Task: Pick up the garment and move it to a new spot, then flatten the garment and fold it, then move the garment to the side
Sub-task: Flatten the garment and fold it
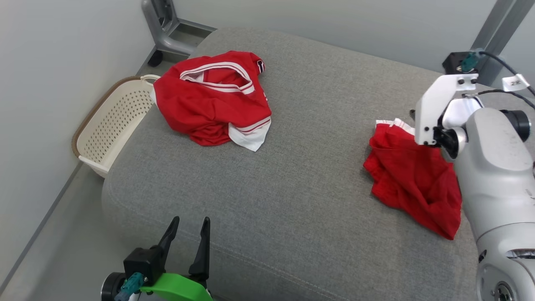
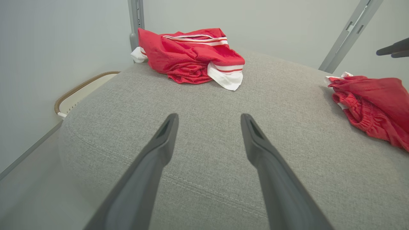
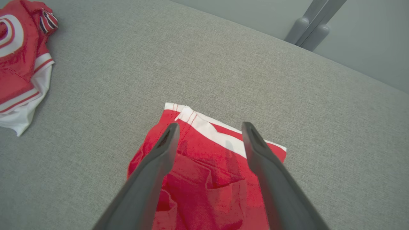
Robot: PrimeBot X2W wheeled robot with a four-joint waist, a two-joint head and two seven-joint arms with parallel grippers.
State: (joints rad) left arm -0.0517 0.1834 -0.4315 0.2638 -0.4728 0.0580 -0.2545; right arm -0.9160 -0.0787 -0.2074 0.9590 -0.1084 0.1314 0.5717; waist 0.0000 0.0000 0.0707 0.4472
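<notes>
You'll see the right tool [image 3: 210, 125], fingers spread and empty, hanging just over the crumpled red shorts [image 1: 407, 184] on the right side of the grey cushion [image 1: 292, 188], and the left tool [image 1: 190, 218], likewise spread, by its near edge.

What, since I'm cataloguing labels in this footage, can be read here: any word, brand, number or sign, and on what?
No text can be read for certain.
white tag on the cable at the far right: dark marks, too blurred to read.
sleeve patch on the red jersey: stripes, too small to read.
red shorts: no text shows.
</notes>
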